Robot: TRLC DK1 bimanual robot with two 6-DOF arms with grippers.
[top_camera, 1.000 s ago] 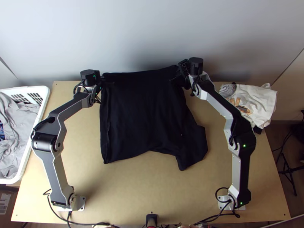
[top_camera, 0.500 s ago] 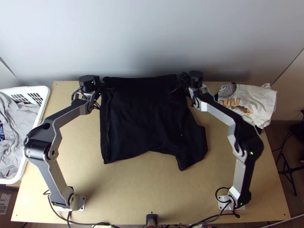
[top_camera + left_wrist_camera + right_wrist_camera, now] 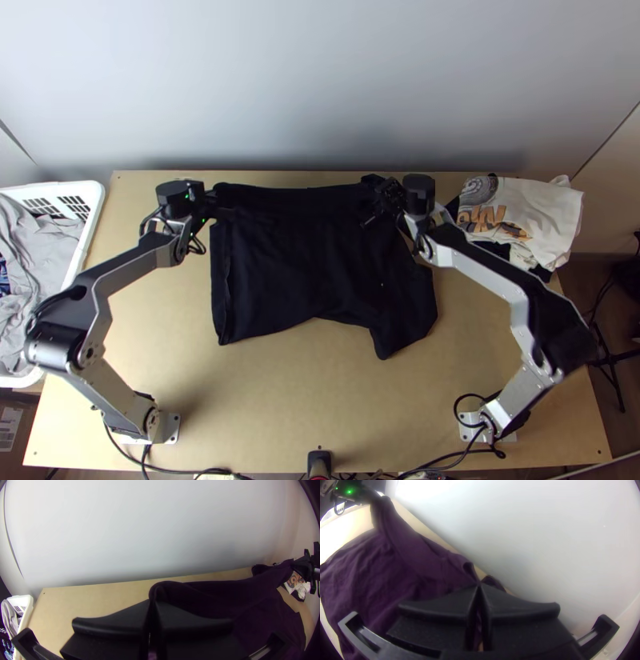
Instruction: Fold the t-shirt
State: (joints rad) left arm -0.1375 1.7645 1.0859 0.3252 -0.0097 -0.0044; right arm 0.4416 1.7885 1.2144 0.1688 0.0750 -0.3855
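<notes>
The black t-shirt (image 3: 304, 256) lies on the table, its far edge lifted between both grippers and its near edge uneven. At its far left corner is my left gripper (image 3: 228, 214); at the far right, my right gripper (image 3: 374, 214). In the left wrist view, my left gripper (image 3: 153, 605) is shut on a corner of the dark cloth (image 3: 213, 595), which stretches toward the other arm. In the right wrist view, my right gripper (image 3: 479, 588) is shut on the other end of the raised edge of the shirt (image 3: 420, 556), with a small flap beyond its fingertips.
A white basket (image 3: 86, 232) with grey clothes stands at the table's left edge. At the right rear lies a pile of white printed cloth (image 3: 544, 212) with dark cloth beneath. Behind the table rises a pale wall (image 3: 320, 88). Bare wood (image 3: 304, 392) spans the near side.
Both grippers have come nearer to the table's front side, drawing the shirt's far edge with them. The shirt's near edge has stayed in place, and both arms' elbows have swung outward.
</notes>
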